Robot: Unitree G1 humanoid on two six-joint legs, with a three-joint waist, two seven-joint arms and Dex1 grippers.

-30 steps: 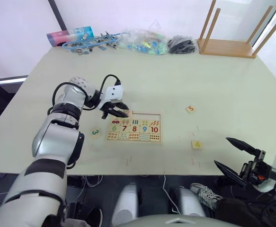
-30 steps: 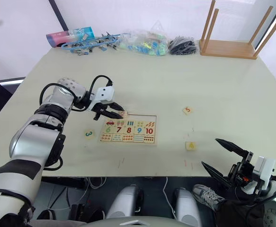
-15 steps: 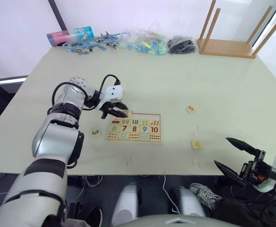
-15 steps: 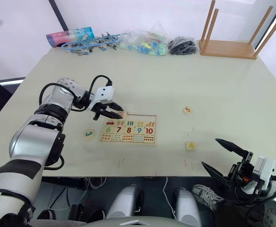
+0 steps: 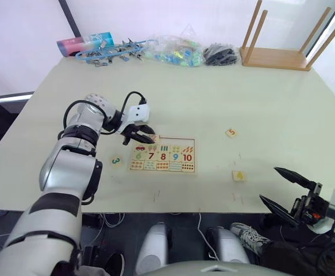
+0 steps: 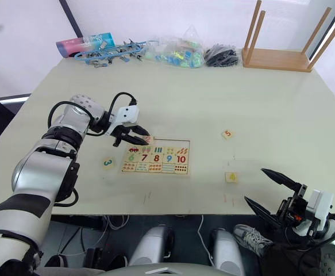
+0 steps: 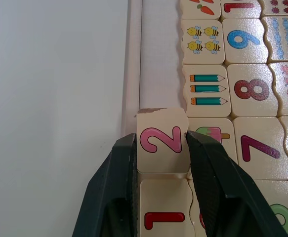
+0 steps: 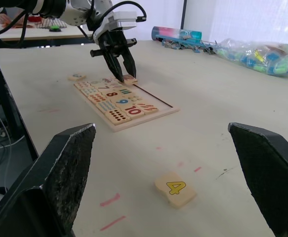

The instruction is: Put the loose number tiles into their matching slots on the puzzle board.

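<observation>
The puzzle board (image 5: 177,141) lies near the table's front, left of the middle, with its lower rows of digits 6 to 10 and counting pictures filled. My left gripper (image 7: 161,148) is shut on the pink 2 tile (image 7: 160,139), holding it over the board's top row beside the red 1 tile (image 7: 164,215) that sits in its slot. The other top-row slots (image 7: 158,54) are bare. Loose on the table are the green 3 tile (image 5: 116,161) left of the board, the 5 tile (image 5: 231,133) and the yellow 4 tile (image 8: 176,188) to its right. My right gripper (image 5: 287,191) stands open over the table's front right part.
An upturned wooden stool (image 5: 276,56) stands at the back right. Along the back edge lie a pink and blue tube (image 5: 84,43), blue clips (image 5: 112,52), a bag of coloured pieces (image 5: 178,52) and a black bundle (image 5: 220,54).
</observation>
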